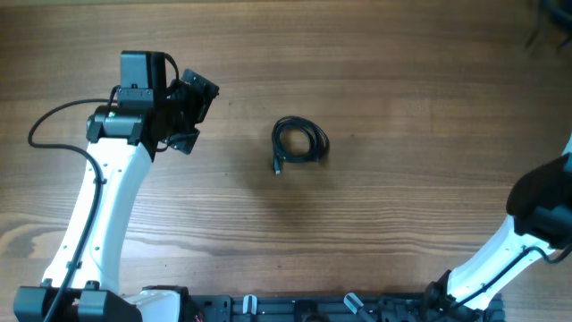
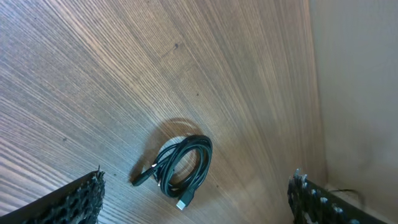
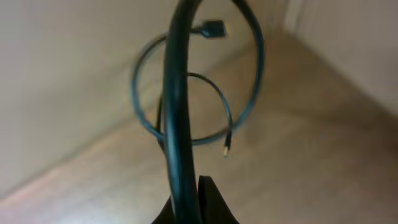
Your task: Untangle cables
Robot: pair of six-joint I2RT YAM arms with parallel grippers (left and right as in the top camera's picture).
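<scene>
A thin black cable (image 1: 299, 141) lies coiled in a small loop on the wooden table, with a plug end at its lower left. It also shows in the left wrist view (image 2: 183, 165), with a silver-tipped plug toward the camera. My left gripper (image 1: 197, 116) is open and empty, to the left of the coil and apart from it; its two fingers frame the coil in the left wrist view (image 2: 196, 202). My right gripper (image 3: 194, 205) is shut on another black cable (image 3: 177, 93), which hangs from it in loose blurred loops with small plug ends.
The wooden table (image 1: 402, 80) fills the overhead view. My right arm (image 1: 541, 206) stands at the right edge, its gripper outside that view. The table's edge and a pale wall (image 2: 354, 93) lie beyond the coil in the left wrist view.
</scene>
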